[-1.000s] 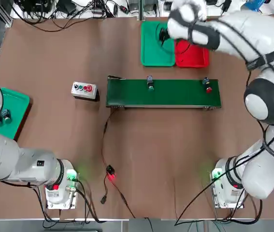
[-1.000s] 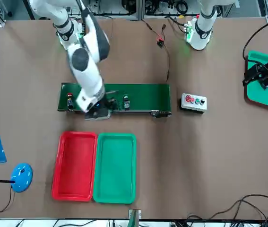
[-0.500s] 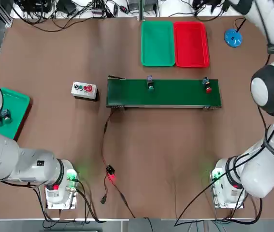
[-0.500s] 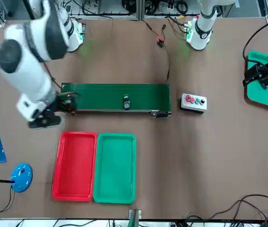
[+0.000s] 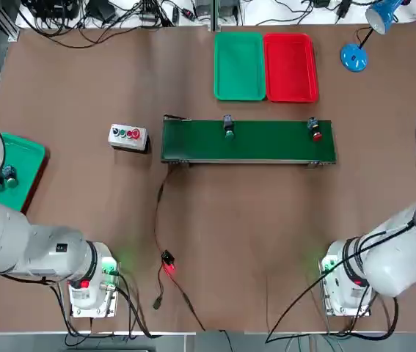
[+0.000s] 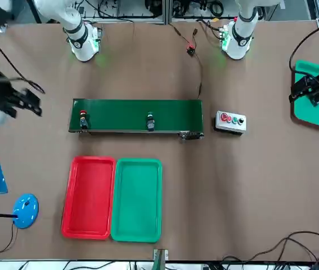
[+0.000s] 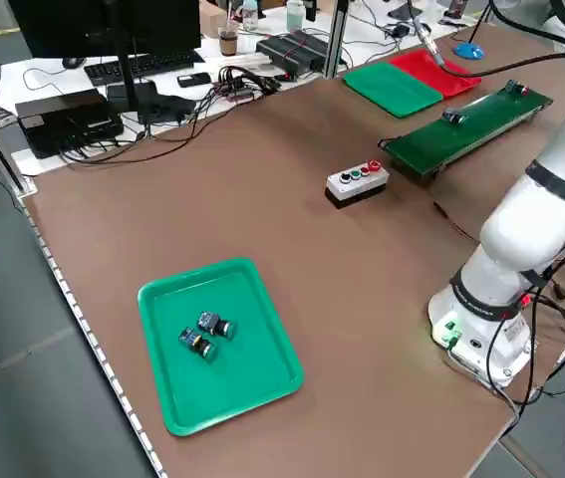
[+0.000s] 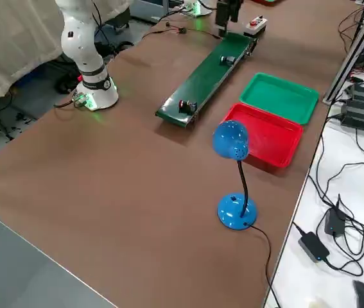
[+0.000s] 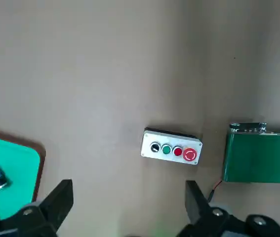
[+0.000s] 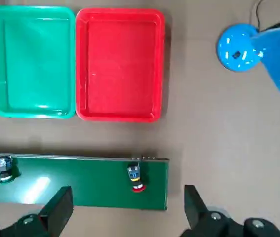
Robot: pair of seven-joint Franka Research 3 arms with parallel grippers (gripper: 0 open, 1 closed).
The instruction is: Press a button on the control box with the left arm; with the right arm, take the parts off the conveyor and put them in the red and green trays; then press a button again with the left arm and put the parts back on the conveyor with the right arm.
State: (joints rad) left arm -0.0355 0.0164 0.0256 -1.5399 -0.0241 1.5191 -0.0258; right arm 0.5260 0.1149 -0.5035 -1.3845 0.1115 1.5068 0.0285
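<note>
Top view: the conveyor (image 5: 248, 141) crosses mid-frame carrying a green part (image 5: 228, 126) and a red part (image 5: 316, 130); the green tray (image 5: 239, 66) and red tray (image 5: 290, 67) sit above it, the control box (image 5: 128, 136) left of it.

Front view: the right gripper (image 6: 23, 100) hangs at the left edge and the left gripper (image 6: 311, 90) at the right edge, both with fingers spread wide and empty.

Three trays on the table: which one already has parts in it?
The green tray at the robot's left table edge, beside the left arm: two small parts lie in it. The paired green tray and red tray beyond the conveyor are empty.
</note>
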